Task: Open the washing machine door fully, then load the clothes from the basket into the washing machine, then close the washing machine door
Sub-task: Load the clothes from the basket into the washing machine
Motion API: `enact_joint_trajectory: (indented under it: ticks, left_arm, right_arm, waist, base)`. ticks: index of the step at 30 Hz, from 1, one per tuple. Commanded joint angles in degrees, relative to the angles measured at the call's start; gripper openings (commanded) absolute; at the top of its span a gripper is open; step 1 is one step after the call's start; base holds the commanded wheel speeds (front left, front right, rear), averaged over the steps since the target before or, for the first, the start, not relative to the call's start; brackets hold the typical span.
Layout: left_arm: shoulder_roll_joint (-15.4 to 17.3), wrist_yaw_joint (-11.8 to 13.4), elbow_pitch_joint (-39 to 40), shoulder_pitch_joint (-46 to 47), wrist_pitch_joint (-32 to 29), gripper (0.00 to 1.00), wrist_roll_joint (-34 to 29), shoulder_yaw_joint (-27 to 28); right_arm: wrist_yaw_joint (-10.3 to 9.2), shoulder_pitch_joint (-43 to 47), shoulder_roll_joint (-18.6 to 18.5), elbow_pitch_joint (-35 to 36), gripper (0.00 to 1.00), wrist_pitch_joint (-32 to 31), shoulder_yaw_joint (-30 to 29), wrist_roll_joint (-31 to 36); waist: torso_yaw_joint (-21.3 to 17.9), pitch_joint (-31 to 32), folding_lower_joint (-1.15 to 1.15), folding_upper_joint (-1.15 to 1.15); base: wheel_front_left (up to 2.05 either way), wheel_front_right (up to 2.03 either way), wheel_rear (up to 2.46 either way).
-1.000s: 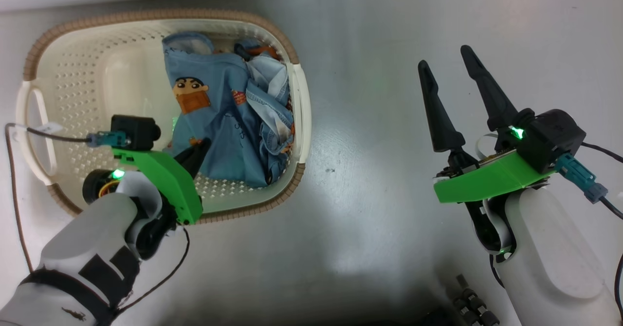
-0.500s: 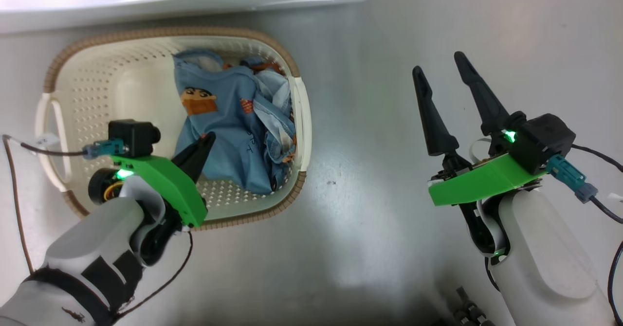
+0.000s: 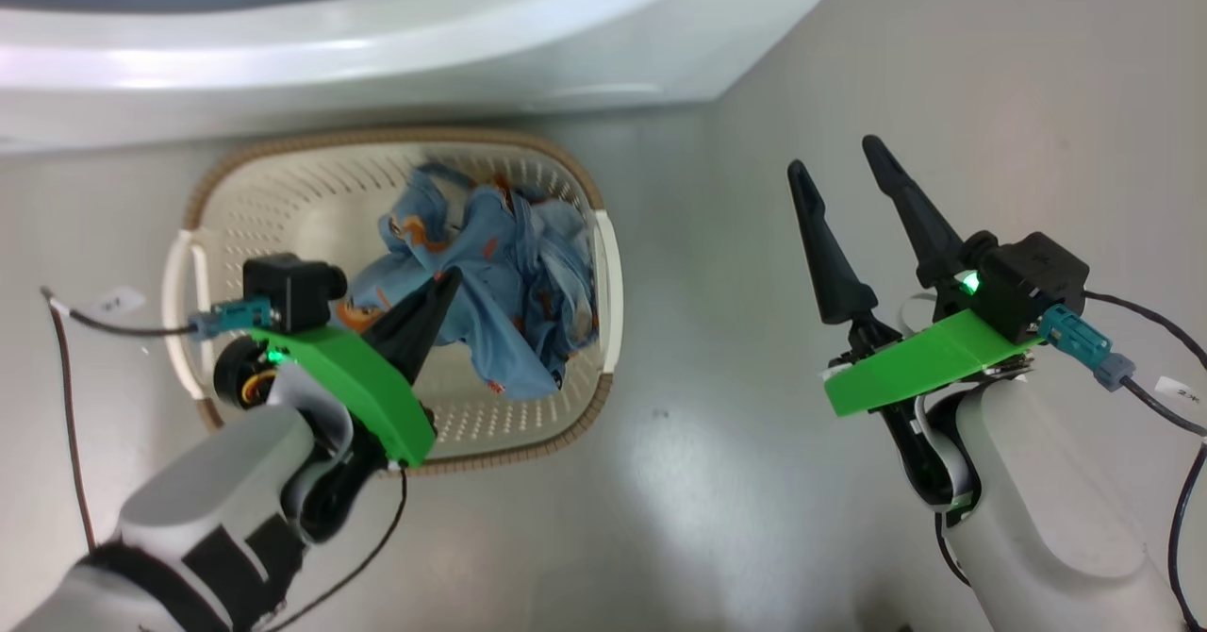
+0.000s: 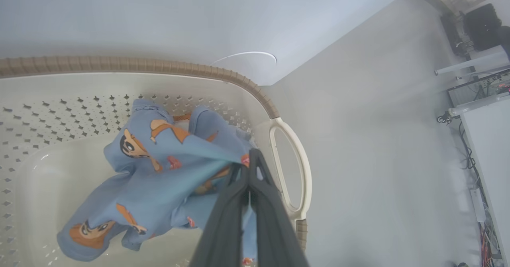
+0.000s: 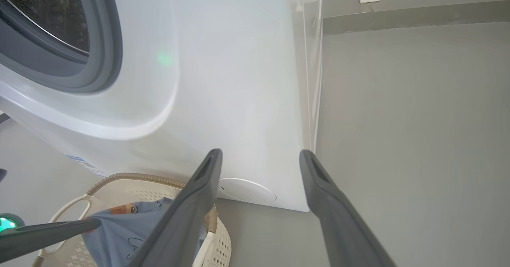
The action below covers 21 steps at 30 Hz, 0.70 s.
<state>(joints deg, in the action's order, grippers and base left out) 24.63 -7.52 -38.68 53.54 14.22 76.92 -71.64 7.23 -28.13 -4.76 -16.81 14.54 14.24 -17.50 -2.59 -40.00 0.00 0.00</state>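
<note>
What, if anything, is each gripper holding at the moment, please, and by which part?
The left gripper is shut on the clothes, pinching a raised fold of the blue fabric. The right gripper is open and holds nothing.

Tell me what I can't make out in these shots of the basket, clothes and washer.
Number of light blue cartoon-print clothes: hidden by bunched folds, left wrist view.
Floor of the cream perforated plastic basket: partly covered by those clothes, head view.
Inside of the perforated steel drum in the big white washing machine: dark, cut off by the top-left edge, right wrist view.
Its small blue label sticker: too small and blurred to read.
</note>
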Motion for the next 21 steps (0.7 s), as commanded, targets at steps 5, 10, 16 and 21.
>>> enact_joint_trajectory:
  ticks: [5,10,16,21]
  left_arm:
    - [1.34,0.03,2.77,-5.85,0.76,0.00,-5.03,6.66]
    - [0.67,0.03,4.40,-10.94,0.77,0.00,-9.74,11.84]
    - [-0.28,0.03,7.03,-17.44,0.77,0.00,-15.14,18.43]
    - [-1.02,0.03,9.68,-22.42,0.77,0.00,-19.40,23.61]
  right_arm:
    - [0.25,2.68,-0.81,-0.68,1.00,0.46,2.02,-2.13]
    - [0.25,4.35,-1.85,-2.01,1.00,0.46,2.77,-4.18]
    - [0.25,6.89,-3.02,-3.48,1.00,0.46,3.85,-6.83]
    - [0.25,9.18,-3.79,-4.43,1.00,0.46,4.75,-9.06]
  waist:
    - [1.55,8.57,0.00,0.00]
    - [2.00,13.97,0.00,0.00]
    - [2.68,20.42,0.00,0.00]
    - [3.27,25.34,0.00,0.00]
  base:
    - [0.00,0.00,0.00]
    - [0.00,0.00,0.00]
    - [0.00,0.00,0.00]
    - [0.00,0.00,0.00]
